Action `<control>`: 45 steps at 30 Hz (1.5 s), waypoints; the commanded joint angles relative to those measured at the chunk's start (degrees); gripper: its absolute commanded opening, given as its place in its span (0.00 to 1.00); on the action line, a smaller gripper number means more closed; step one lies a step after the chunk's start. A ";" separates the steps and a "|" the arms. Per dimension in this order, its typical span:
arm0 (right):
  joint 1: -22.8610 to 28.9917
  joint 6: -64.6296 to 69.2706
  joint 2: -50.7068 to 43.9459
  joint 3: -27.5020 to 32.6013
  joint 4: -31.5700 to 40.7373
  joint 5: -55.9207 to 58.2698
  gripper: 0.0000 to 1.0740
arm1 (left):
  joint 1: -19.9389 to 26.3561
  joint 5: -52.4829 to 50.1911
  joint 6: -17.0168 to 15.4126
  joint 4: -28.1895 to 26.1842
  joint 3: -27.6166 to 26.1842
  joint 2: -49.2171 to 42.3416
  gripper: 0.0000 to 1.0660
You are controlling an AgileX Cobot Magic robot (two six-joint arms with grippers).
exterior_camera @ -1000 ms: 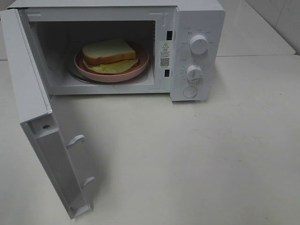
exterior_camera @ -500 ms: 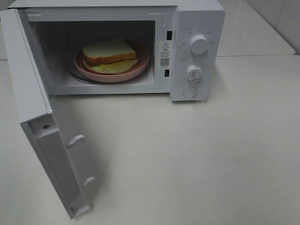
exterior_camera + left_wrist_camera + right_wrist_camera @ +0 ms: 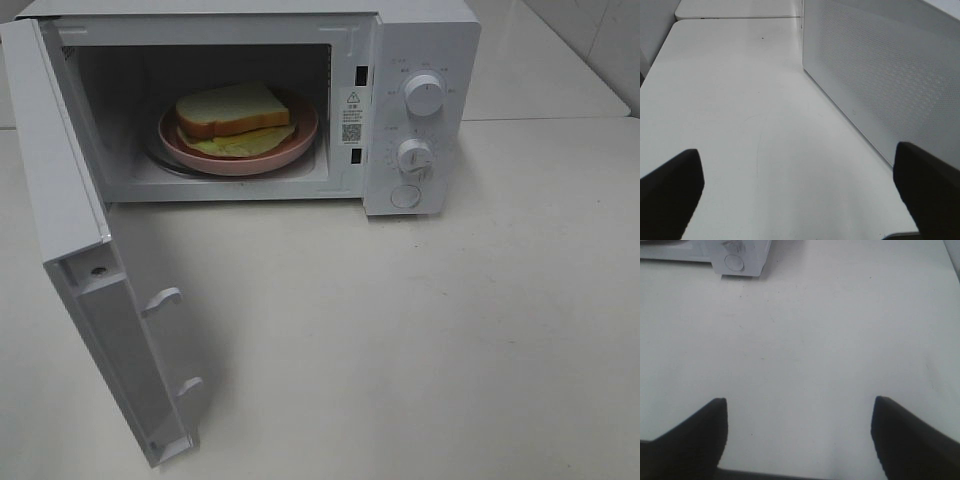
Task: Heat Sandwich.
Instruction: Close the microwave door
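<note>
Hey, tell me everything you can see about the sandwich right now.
The sandwich is a slice of pale cream bread with a browner crust edge. It lies flat over a yellowish layer that sticks out along the front. It rests on a round pink plate and covers much of it, inside the white microwave, whose door stands wide open. Nothing but the plate touches it.

Of the two arms only the grippers can be seen, each one from its own wrist camera. The left gripper (image 3: 795, 152) hangs over the tabletop (image 3: 740, 90) with its jaws wide open. Its two dark fingers (image 3: 670, 195) stand far apart. The right gripper (image 3: 799, 401) is over the tabletop too, pointing forward and down, and its dark fingers (image 3: 692, 437) are also spread well apart.
</note>
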 commanded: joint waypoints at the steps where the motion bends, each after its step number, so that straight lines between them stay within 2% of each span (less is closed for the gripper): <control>1: -1.78 -0.06 -3.09 0.17 0.29 -0.92 0.71 | 0.06 -0.17 -0.11 -0.11 0.23 -1.49 0.92; 5: -1.83 0.00 -6.07 0.17 0.23 -0.92 0.71 | 0.06 -0.17 -0.11 -0.11 0.23 -1.49 0.92; 45: -1.78 0.00 -6.02 0.17 0.23 -0.92 0.70 | 0.06 -0.17 -0.11 -0.11 0.23 -1.26 0.92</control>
